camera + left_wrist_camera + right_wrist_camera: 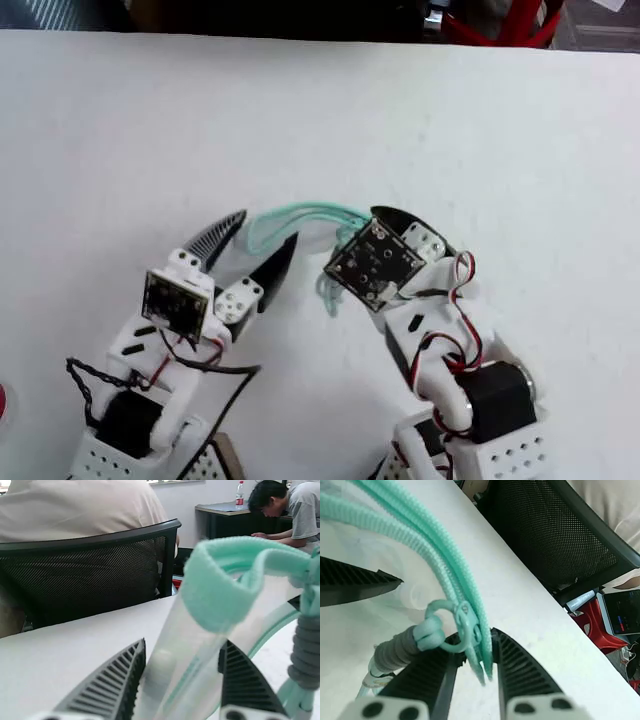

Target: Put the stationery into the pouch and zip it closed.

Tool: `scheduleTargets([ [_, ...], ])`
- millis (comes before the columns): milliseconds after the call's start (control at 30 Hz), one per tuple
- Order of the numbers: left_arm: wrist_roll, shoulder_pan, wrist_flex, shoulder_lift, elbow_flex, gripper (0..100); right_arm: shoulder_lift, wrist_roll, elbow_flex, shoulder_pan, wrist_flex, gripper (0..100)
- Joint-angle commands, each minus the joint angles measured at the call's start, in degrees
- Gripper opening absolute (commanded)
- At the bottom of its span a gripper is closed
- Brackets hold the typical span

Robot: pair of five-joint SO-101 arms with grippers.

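Right jaws: clenched on the mint-green zip tape (481, 650) of a clear plastic pouch (380, 555) w/ mint-green zip. The ribbed black fingers (525, 675) press the tape from both sides. Just beside the grip, on the same tape, sits the mint-green slider (469, 626) w/ a ring pull (439, 611). A mint bead (427, 632) and a grey cord sleeve (395, 652) hang from the ring. From the slider the zip leads toward the other arm, one of whose black fingers (355, 582) shows farther off, against the clear wall. Whether the zip is shut along that stretch cannot be told.

Left jaws: open around the pouch at its opposite end, spread wide, not gripping it, w/ the clear wall in the gap between both ribbed fingers (112, 687). The folded mint-green fabric tab (220, 587) at the pouch's end stands above the fingertips. Contents not legible thru the plastic.

High view: the pouch spans btw. the two sets of jaws. The left arm (150, 400) and right arm (470, 390) stand side by side at the near edge, wrist camera boards (178, 300) facing up. Whether the pouch rests on the white worktop (480, 130) or is held clear of it cannot be told. Beyond the worktop's far edge: a black mesh chair back (85, 565).
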Motion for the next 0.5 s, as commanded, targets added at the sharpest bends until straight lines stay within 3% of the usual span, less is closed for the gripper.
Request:
scheduleTargets([
  [0,1.76,-4.53,-0.09,-1.10,-2.64,23,-0.66,-1.23,0.70,0.40,-1.36,1.8],
  [200,5.80,-8.57,3.78,-1.10,-2.81,26,-0.75,-4.04,0.62,-1.19,-1.27,1.8],
  [467,7.91,-19.74,5.27,-1.10,-2.99,28,-0.66,-4.04,0.00,-1.19,-1.01,1.8],
])
